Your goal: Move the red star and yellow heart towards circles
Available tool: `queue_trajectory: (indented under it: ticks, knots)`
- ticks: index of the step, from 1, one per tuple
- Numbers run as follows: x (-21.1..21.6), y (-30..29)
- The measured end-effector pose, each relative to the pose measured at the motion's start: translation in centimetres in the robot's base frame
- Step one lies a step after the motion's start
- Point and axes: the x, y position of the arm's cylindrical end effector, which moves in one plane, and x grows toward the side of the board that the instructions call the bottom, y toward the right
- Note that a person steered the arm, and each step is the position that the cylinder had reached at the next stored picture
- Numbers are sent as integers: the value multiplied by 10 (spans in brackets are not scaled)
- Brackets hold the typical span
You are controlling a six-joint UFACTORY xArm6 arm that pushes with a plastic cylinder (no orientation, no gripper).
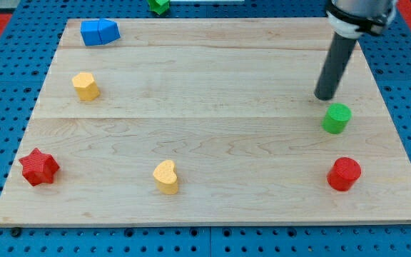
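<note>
Two targets low in the frame, both well apart from the circles. Lower left: red star, sitting close to the board's left edge and not far off the bottom edge. Bottom centre, a little left: yellow heart, also near the bottom edge. Lower right: red circle, and just above it the green circle, both close to the right edge.

Biggest risk, as a judgement: a push on the star from the wrong side, sending it off the left or bottom rim (hardly any margin down there). Same worry for the heart, with a glancing contact spinning it downward instead of rightward. Another hazard: driving either block too hard into the circles and knocking them off the right edge.

Open room: wide bare wood across the middle of the board, from the heart rightward to the circles, nothing in the lane.

Further up: yellow block at middle left, shape hard to call. Right side, my tip down on the board just above the green circle, seemingly not touching it, and far from both targets. No jaws to report, just a plain rod, holding nothing.

Top left: blue block. Beyond the top edge: green block, partly cut off.
</note>
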Motion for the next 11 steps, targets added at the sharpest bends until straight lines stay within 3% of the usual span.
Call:
queue_trajectory:
  ticks: [1,2,3,5,6,7,9,10,11]
  knots:
    - [60,11]
    - [52,24]
    - [79,70]
    - [89,34]
    - [49,5]
    - [39,-86]
    - [80,-304]
    - [126,-315]
    - [136,-253]
